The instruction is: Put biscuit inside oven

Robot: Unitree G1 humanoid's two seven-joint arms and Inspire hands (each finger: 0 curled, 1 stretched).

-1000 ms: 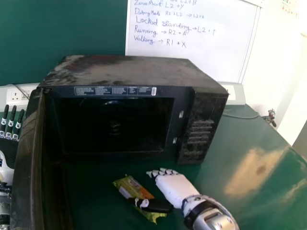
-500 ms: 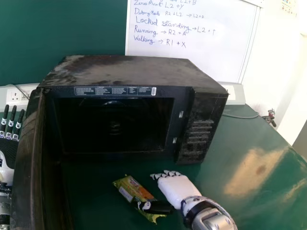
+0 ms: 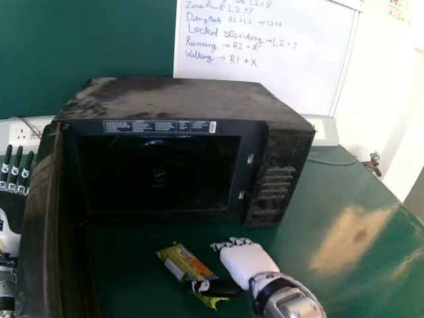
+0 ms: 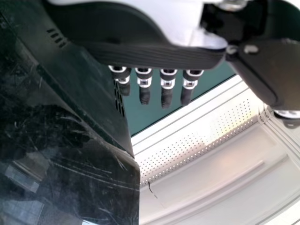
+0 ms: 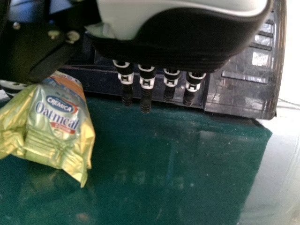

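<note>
Biscuit packet (image 3: 185,262) is on the table (image 3: 331,199), on the left side of your robot's right hand (image 3: 248,262), with that hand's thumb (image 3: 218,288) lying across its near end. Your right hand is wide: fingers straight and pointing forward, thumb well out to the side. No grip on the packet that you can count on; can't tell if the thumb actually touches it. Right wrist view gives you the same, packet at the thumb side, fingers extended clear of it. Oven (image 3: 179,99) is just ahead of the right hand, its dark cavity (image 3: 159,175) ahead and to the left, control panel (image 3: 273,182) ahead and slightly right. Door (image 3: 36,232) stands open, left of the packet and between your two hands. Left hand (image 3: 9,200) is on the outer side of that door, palm and straight fingers visible, also wide, nothing in it. Packet is outside the oven, in front of the opening. Whiteboard (image 3: 285,79) is beyond the oven, farther ahead of the right hand.
</note>
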